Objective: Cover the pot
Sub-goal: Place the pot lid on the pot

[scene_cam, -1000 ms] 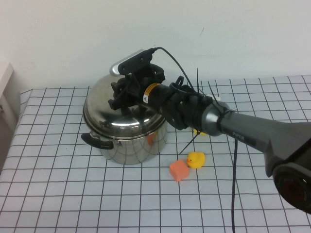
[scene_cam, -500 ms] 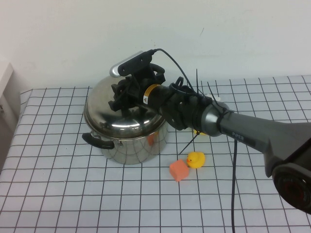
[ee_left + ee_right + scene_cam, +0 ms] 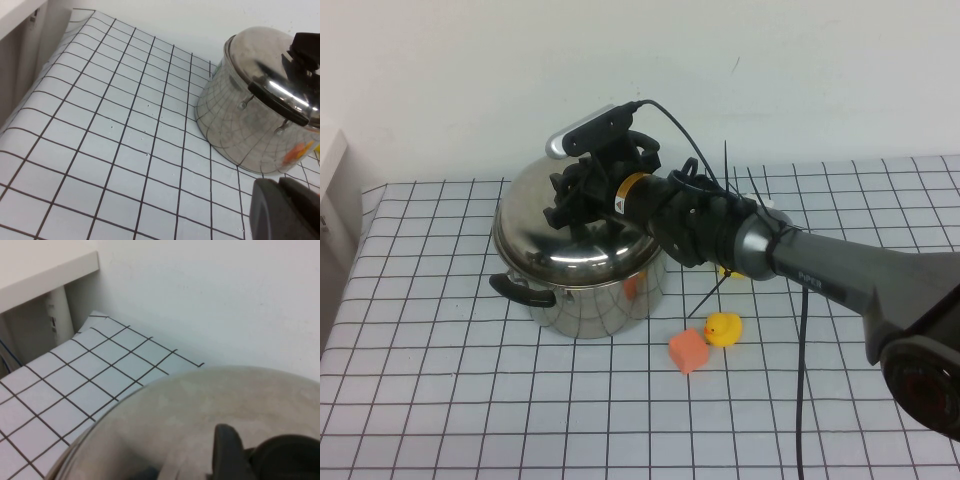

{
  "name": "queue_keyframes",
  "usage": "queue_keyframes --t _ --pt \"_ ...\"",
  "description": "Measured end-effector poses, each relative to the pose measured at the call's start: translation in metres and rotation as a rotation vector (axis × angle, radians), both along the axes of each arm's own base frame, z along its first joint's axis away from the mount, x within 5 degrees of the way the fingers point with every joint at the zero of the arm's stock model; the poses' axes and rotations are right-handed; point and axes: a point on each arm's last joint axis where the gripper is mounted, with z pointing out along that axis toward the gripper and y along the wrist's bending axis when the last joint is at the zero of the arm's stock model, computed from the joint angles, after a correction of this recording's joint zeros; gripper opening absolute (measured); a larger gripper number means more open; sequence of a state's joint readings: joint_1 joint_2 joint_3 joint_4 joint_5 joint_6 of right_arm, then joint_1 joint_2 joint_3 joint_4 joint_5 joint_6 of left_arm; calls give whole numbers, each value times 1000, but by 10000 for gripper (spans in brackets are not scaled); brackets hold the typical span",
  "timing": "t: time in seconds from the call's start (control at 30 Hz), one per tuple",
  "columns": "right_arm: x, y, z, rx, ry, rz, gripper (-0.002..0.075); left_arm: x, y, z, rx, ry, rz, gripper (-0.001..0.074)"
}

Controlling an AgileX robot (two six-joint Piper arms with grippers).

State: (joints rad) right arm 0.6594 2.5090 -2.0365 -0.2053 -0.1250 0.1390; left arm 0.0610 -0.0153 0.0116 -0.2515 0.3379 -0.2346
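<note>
Steel dome first: the lid (image 3: 575, 225) sits on the pot (image 3: 582, 290), and over the last second it has hardly moved, and the arm has barely shifted either. Your right gripper (image 3: 578, 195) is still on top of the lid at its centre, over the spot where the knob should be. The knob itself is hidden under the black fingers, so I cannot tell whether the gripper is clamped on it or already slack. The right wrist view shows the lid's curve and dark finger tips.

Reading for the task: the cover looks seated, or close to it. From the left wrist view the rim of the lid meets the pot wall with no gap that I can make out. The far side is out of sight, so treat "fully seated" as likely, not sure. What remains, by my judgement, is release and lift away.

Pot stands on the checked counter (image 3: 440, 380) at about 10 o'clock from centre. Its contents are hidden by the lid.

Orange block (image 3: 688, 350) and yellow duck (image 3: 724, 328) lie loose on the counter at 4 o'clock from the pot, near each other and outside it.

Left gripper (image 3: 285, 210) hangs low over the counter beside the pot, holding nothing visible; it is closed.
</note>
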Motion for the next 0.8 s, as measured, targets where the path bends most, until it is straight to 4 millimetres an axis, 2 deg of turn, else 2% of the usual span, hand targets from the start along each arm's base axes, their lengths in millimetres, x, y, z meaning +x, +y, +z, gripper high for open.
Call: queue_keyframes --t 0.27,0.6,0.8 --pt "-1 -1 1 -17 18 -6 436 0 0 0 5 0 -1 -3" --pt "-3 -4 20 -24 24 -15 447 0 0 0 5 0 -1 -3" --pt "-3 -5 17 -51 54 -23 447 0 0 0 5 0 -1 -3"
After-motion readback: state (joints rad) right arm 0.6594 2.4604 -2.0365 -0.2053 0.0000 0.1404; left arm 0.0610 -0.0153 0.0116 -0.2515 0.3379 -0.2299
